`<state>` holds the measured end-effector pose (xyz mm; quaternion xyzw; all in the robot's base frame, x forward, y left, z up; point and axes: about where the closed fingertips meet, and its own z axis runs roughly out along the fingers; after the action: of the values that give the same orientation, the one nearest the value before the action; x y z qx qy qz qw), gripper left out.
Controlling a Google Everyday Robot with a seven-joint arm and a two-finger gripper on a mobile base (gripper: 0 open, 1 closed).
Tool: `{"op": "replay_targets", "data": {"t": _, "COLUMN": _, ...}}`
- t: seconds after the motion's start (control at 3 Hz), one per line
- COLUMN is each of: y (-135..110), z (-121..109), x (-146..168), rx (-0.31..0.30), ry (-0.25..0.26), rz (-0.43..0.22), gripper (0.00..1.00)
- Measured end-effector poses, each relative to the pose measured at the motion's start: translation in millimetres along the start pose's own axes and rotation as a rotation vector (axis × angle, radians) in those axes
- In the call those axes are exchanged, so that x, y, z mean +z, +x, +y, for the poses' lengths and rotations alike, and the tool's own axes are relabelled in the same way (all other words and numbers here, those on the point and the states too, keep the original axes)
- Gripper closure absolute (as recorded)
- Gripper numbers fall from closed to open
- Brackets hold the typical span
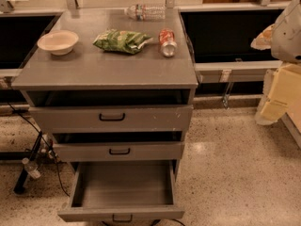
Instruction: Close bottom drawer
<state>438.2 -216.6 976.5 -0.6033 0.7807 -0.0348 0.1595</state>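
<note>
Bottom drawer pulled out, gripper off to the right.
The bottom drawer (123,192) sticks far out of the grey cabinet (108,67), its inside bare. The gripper (272,108) hangs at the right edge of the view, well apart from the drawer; it is spread.

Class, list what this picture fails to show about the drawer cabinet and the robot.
- Top drawer and middle drawer insides: dark, under what lies above.
- Gripper: partly out of view; only a part of it shows at the right edge.
- Bottle label: too small to read.
</note>
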Motion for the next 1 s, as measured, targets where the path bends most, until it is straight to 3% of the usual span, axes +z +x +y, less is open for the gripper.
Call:
{"op": "replay_targets", "data": {"t": 0.33, "y": 0.0, "z": 0.0, "x": 0.0, "rx": 0.0, "ry": 0.0, "rz": 0.0, "gripper": 0.0}}
{"op": "replay_targets", "data": {"t": 0.67, "y": 0.0, "z": 0.0, "x": 0.0, "rx": 0.0, "ry": 0.0, "rz": 0.0, "gripper": 0.17}}
{"op": "replay_targets", "data": {"t": 1.0, "y": 0.0, "z": 0.0, "x": 0.0, "rx": 0.0, "ry": 0.0, "rz": 0.0, "gripper": 0.46}}
